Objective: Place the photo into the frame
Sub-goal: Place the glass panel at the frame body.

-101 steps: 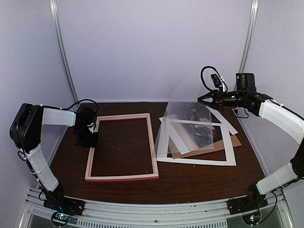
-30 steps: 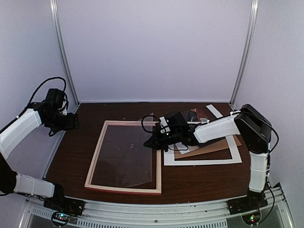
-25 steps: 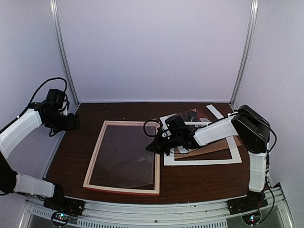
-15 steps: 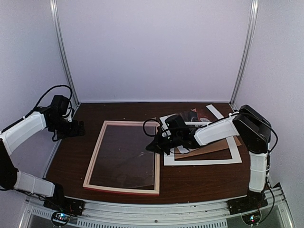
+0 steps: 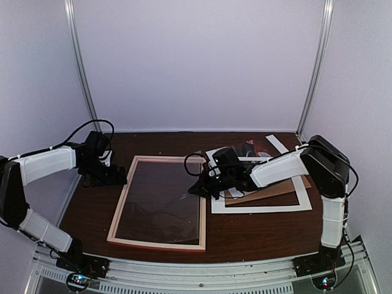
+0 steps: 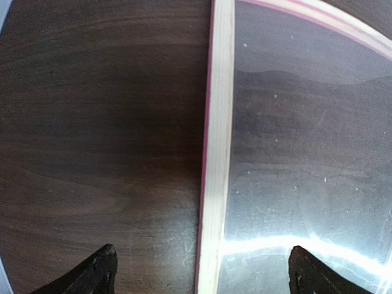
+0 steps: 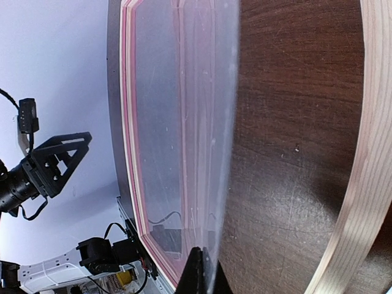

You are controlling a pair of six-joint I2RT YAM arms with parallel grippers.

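We log: frame (image 5: pixel 119 208), pale back up, flat on counter (image 5: pixel 257 229), centre-left of top view. Clear sheet (image 5: pixel 162 202) lies in it. R gripper (image 5: pixel 196 190): jaws clenched on sheet's right edge. L gripper (image 6: pixel 203 277): jaws released wide, over frame's left bar. Photo (image 5: pixel 250 149): upper right, outside frame, partly hidden by R arm.

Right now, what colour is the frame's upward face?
The frame shows pale wood, pink outer edge; best in left wrist view.
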